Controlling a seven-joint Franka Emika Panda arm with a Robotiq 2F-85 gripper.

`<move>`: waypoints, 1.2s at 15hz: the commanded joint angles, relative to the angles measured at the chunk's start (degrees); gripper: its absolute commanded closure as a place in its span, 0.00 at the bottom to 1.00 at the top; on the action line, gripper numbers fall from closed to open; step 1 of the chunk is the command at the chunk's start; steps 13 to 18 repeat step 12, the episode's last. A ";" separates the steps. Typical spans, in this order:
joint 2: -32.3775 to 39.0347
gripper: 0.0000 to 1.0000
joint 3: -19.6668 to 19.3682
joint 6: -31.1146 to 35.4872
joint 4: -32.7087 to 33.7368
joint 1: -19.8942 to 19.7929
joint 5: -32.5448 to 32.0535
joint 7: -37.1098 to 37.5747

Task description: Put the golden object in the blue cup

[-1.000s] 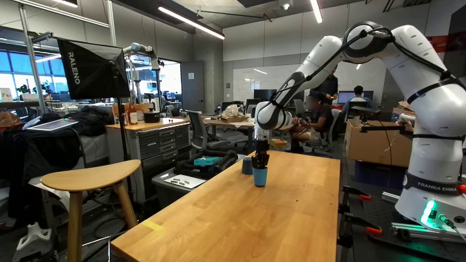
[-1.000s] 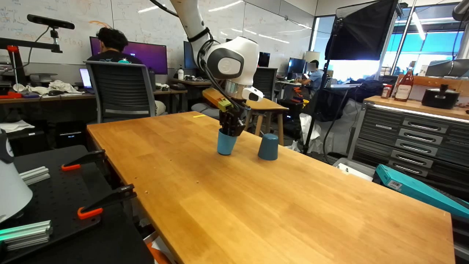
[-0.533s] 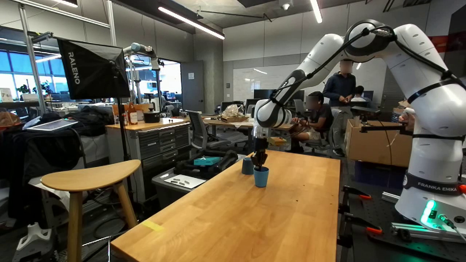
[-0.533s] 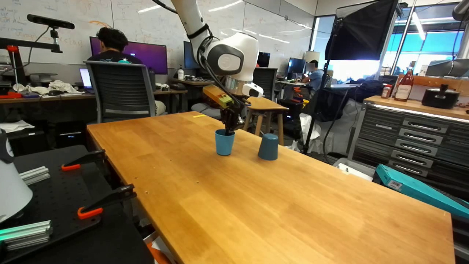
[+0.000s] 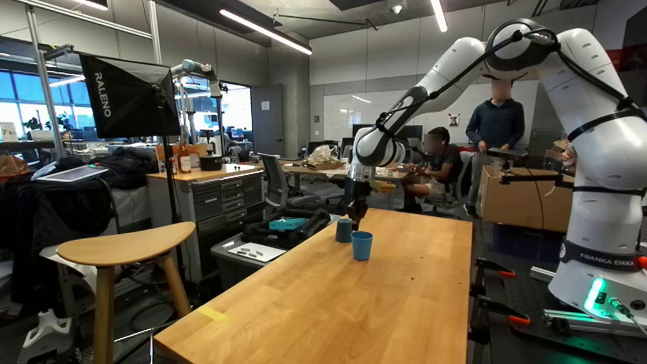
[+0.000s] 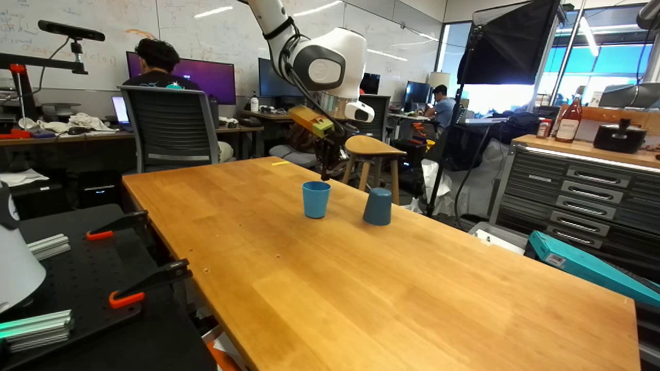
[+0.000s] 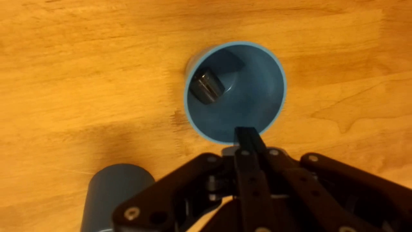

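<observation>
The blue cup (image 5: 362, 247) stands upright and open on the table in both exterior views (image 6: 315, 201). The wrist view looks down into the cup (image 7: 260, 93). A small shiny metallic piece with golden glints (image 7: 207, 86), probably the golden object, lies inside it against the wall. The exterior views do not show this piece. My gripper (image 7: 249, 130) is shut with its fingertips together and nothing seen between them. In the exterior views the gripper (image 5: 356, 227) is above and just beyond the cup rim, apart from it, with the tips (image 6: 325, 178) pointing down.
A darker blue cup (image 6: 378, 207) stands upside down beside the blue cup, near the table edge, and also shows in the wrist view (image 7: 114, 190). The wooden table (image 5: 374, 303) has clamps (image 6: 149, 283) along one edge. A stool (image 5: 126, 242) stands near it.
The gripper was in the cup's mouth with the cup slightly tilted. It has risen out and moved off to one side, its fingers closer together. The cup now stands upright.
</observation>
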 commanded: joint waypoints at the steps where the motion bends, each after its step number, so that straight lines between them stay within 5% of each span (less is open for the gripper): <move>1: -3.12 0.97 0.17 -4.00 0.48 -1.47 1.42 -2.87; 3: -4.51 0.94 -0.76 -6.87 0.70 -2.19 0.79 -3.76; 4: -5.24 0.71 -1.26 -9.33 0.82 -2.64 0.51 -4.39; 6: -7.28 0.68 -2.06 -15.91 0.99 -3.93 0.88 -6.79; 9: -9.99 0.45 -3.63 -29.34 1.83 -5.88 1.53 -10.40; 10: -7.51 0.64 -4.14 -22.47 1.41 -3.75 0.55 -7.94; 12: -9.09 0.48 -4.92 -27.11 1.49 -4.55 0.58 -9.17; 18: -9.09 0.48 -4.92 -27.11 1.49 -4.55 0.58 -9.17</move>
